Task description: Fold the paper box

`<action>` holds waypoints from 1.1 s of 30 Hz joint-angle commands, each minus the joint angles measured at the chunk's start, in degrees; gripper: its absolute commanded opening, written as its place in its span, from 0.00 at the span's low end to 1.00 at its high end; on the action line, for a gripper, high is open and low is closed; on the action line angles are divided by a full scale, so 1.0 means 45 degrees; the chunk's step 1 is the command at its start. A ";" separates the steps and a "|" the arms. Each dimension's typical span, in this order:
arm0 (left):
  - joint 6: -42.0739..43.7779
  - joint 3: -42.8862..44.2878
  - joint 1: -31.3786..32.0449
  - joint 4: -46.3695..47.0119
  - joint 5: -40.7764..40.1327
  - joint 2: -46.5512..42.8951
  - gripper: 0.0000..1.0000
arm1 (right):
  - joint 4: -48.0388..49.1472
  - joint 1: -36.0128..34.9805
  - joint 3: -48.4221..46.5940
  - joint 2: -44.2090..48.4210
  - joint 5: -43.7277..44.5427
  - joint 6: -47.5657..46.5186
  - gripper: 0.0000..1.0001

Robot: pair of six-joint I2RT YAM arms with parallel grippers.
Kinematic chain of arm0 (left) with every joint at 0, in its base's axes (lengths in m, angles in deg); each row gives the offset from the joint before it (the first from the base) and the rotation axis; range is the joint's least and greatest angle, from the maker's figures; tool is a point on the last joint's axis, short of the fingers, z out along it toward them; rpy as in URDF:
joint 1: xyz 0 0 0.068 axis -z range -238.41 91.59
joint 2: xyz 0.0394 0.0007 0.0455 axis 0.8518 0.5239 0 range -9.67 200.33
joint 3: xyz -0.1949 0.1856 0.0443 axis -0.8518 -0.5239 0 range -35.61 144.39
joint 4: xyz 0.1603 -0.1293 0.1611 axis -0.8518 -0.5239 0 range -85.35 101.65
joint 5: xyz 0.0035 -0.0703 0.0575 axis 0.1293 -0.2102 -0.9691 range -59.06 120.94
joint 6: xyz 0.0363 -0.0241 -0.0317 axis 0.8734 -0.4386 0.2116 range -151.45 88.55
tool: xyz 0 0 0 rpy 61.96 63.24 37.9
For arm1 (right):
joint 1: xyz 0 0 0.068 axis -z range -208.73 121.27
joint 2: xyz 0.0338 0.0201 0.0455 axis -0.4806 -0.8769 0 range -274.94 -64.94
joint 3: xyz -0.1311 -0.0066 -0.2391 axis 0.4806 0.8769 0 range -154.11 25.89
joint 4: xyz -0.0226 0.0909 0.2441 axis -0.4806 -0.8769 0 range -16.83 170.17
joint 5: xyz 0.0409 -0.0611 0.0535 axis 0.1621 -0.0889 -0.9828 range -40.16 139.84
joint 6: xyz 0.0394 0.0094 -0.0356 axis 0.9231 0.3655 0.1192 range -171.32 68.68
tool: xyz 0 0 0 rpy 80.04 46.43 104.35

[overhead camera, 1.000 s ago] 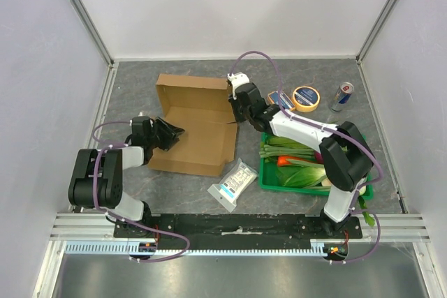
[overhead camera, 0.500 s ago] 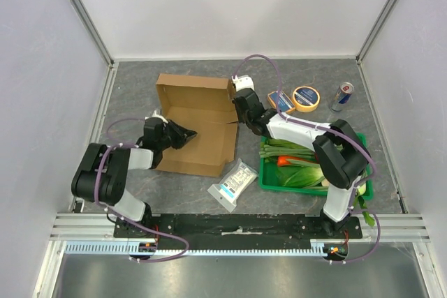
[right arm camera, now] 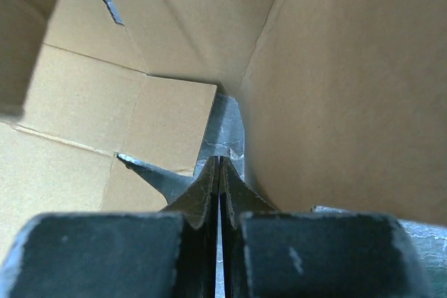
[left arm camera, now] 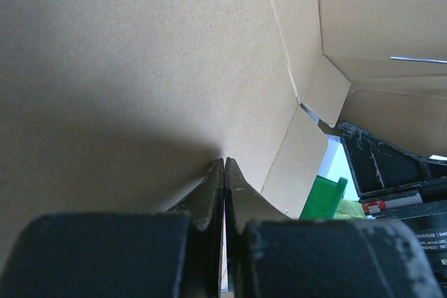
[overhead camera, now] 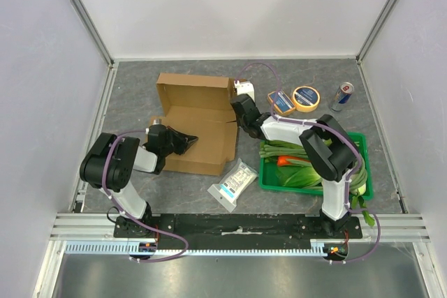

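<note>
The paper box [overhead camera: 199,118] is a brown cardboard mailer lying open left of the table's middle, its far wall upright. My left gripper [overhead camera: 191,140] reaches in over the box's near-left part. In the left wrist view its jaws [left arm camera: 223,164] are pressed together with nothing between them, their tips against a cardboard panel [left arm camera: 140,68]. My right gripper [overhead camera: 237,116] sits at the box's right wall. In the right wrist view it [right arm camera: 220,160] is shut and empty, tips over a strip of grey table beside a standing cardboard wall [right arm camera: 349,88].
A green crate [overhead camera: 267,178] of vegetables stands right of the box, under the right arm. A white-and-blue packet [overhead camera: 232,185] lies near the box's front right corner. At the back right are a small blue box [overhead camera: 281,101], a tape roll [overhead camera: 306,98] and a can [overhead camera: 341,95].
Both grippers have closed. The left gripper has moved right, further over the box floor. The right gripper has shifted slightly down along the box's right wall.
</note>
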 commanded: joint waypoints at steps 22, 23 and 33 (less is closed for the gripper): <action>-0.0431 0.0037 0.0377 0.0132 -0.0936 -0.0254 0.02 | 0.5225 -0.0113 0.0991 -0.0396 -0.2616 0.1363 0.00; -0.0431 0.0057 0.0396 0.0132 -0.0917 -0.0216 0.02 | 0.5322 -0.0113 0.1010 -0.0416 -0.2849 0.1518 0.00; -0.0411 0.0291 0.0572 0.0093 -0.0995 0.0058 0.02 | 0.5147 -0.0094 0.0189 -0.1608 -0.3320 0.2475 0.00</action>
